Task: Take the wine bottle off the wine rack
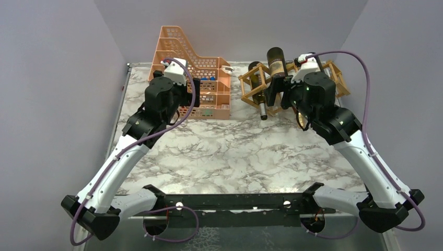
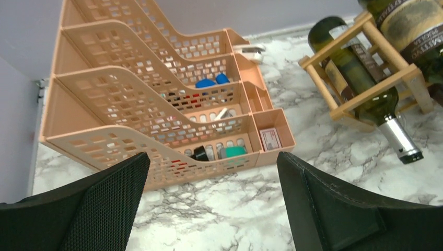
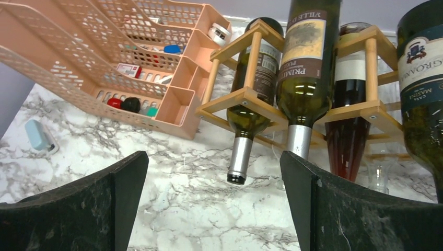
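Note:
The tan wooden wine rack [image 1: 337,78] stands at the back right of the marble table and holds several dark wine bottles, necks toward me. In the right wrist view the rack [image 3: 245,97] shows a left bottle [image 3: 245,117] with a silver neck tilted down, an upper middle bottle [image 3: 308,63], a red-tinted bottle [image 3: 350,120] and a large bottle [image 3: 423,94] at the right edge. My right gripper [image 3: 214,157] is open and empty, a little short of the necks; in the top view it [image 1: 272,97] sits right in front of the rack. My left gripper [image 2: 213,157] is open and empty before the orange organizer.
An orange perforated tiered organizer [image 1: 201,78] with small items stands at the back, left of the rack; it also shows in the left wrist view [image 2: 156,104]. A small pale blue object [image 3: 37,135] lies on the table. Grey walls close in the back and both sides.

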### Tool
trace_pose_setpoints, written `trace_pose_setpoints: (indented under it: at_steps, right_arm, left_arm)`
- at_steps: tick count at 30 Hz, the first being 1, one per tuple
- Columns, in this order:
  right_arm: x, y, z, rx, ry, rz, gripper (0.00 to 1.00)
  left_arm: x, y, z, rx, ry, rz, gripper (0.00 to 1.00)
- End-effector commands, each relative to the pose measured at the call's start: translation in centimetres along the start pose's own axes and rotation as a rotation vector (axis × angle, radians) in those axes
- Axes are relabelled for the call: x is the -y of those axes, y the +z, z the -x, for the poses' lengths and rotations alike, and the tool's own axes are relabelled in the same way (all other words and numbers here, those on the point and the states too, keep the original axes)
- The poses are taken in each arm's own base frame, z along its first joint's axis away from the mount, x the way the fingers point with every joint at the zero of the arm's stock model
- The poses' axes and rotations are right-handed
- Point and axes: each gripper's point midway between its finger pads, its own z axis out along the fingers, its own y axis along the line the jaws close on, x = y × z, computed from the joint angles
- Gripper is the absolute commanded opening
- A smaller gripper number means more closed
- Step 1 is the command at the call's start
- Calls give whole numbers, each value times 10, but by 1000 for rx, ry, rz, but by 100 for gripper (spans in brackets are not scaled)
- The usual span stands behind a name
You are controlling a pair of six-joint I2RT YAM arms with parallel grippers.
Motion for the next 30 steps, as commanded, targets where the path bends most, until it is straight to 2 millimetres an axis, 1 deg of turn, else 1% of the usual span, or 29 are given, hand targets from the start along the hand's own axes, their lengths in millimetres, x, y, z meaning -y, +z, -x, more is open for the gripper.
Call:
trace_pose_setpoints:
  at_steps: [1, 6, 11, 13, 16, 18, 21, 24, 26, 30]
  right_arm:
    - [-6, -3, -6, -33, 2, 49, 100]
    - [4, 11, -10, -64, -39, -25, 99]
    - [19, 38, -19, -120, -106, -119, 100]
    - [30, 50, -23, -145, -110, -153, 100]
    - [54, 65, -32, -184, -56, -182, 99]
    - [64, 74, -39, -212, -30, -185, 100]
    - [73, 80, -46, -239, -1, -217, 100]
    - [92, 83, -50, -264, 48, -263, 100]
    - [100, 85, -50, -265, 70, -269, 100]
    - [91, 87, -55, -281, 90, -220, 100]
  left_arm:
    - [13, 2, -33, -141, -44, -61, 99]
    - [20, 3, -52, -218, -66, -92, 99]
    - [23, 1, -57, -241, -77, -105, 99]
    - [22, -1, -56, -239, -75, -101, 99]
    - [20, -3, -54, -232, -65, -102, 99]
    - [19, -5, -52, -225, -61, -105, 99]
    - [19, -10, -44, -200, -69, -109, 99]
    - [19, -12, -38, -180, -70, -114, 99]
    - [18, -13, -36, -175, -65, -114, 99]
    - [16, -15, -35, -167, -59, -107, 99]
